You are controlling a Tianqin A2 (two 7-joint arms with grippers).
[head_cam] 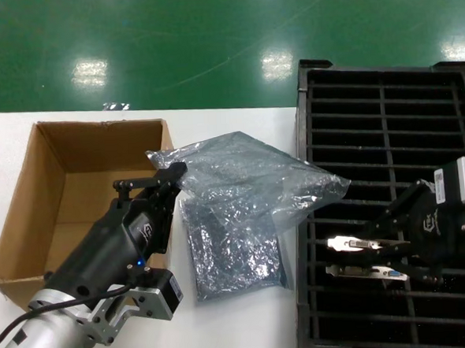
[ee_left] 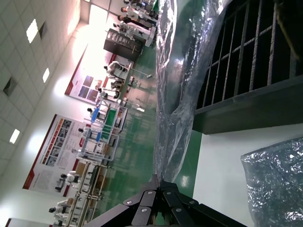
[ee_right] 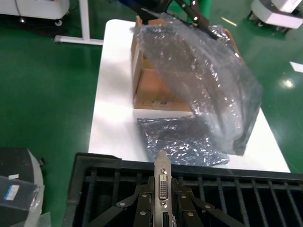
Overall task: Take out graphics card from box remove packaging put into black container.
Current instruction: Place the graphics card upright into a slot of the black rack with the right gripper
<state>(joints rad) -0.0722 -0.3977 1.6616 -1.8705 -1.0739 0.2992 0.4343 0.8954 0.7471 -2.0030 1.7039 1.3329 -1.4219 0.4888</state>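
Cardboard comes first on the left: the box [head_cam: 76, 199] sits open-topped on the white table [head_cam: 242, 331], and what shows of its inside is bare brown. Just beside its right wall the left gripper [head_cam: 172, 178] is raised off the table, its fingers pinched on the top corner of the bag [head_cam: 248, 177]. That bag hangs in the air, puffed out and crinkled, stretching to the right until its far end reaches the rim of the tray [head_cam: 385, 94]. The left wrist view shows the same plastic trailing away from the pinched fingers, with the tray's slots behind it.

Under the hanging bag a second bag [head_cam: 233, 249] lies flat on the table, between the box and the tray, near the tray's left rim.

Farther right stands the tray, black, with two columns of narrow slots. Over its left column, toward the near end, the right gripper [head_cam: 371, 248] is clamped on the card [head_cam: 355, 244], bare of any wrapping. In the right wrist view the card's silver bracket [ee_right: 162, 182] with its white port stands up between the fingers, just above the slots. Whether the card's lower edge sits in a slot cannot be told. A second bracket [head_cam: 365, 272] with a blue port shows just nearer than the first, by the same gripper.
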